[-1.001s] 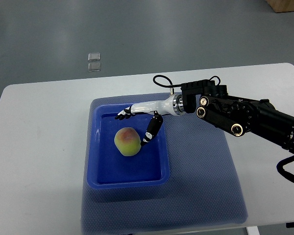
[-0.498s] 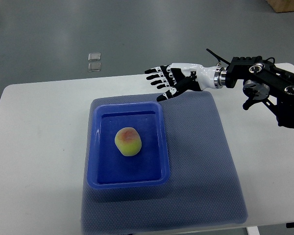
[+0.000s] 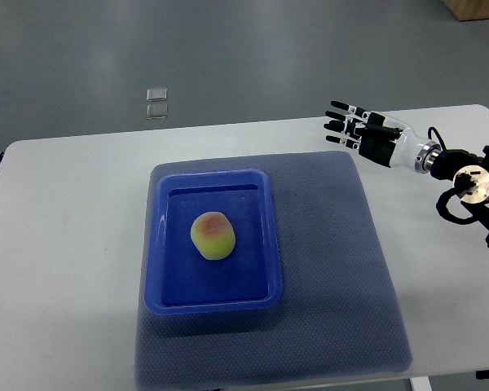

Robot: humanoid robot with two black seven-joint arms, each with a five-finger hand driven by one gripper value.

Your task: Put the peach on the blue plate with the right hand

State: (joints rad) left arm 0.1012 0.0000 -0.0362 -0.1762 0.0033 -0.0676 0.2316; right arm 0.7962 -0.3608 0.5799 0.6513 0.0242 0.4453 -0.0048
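Note:
A yellow-green peach with a red blush lies in the middle of the blue plate, a rectangular tray with raised walls. My right hand hovers over the table's back right, well away from the plate. Its fingers are spread and hold nothing. The right arm enters from the right edge. No left arm shows.
The plate sits on a dark blue mat that covers the middle of the white table. Two small clear squares lie on the grey floor beyond the table's far edge.
My right hand let go of the peach, rose from the plate and drew back to the right and rear. The peach has stayed where it lay.

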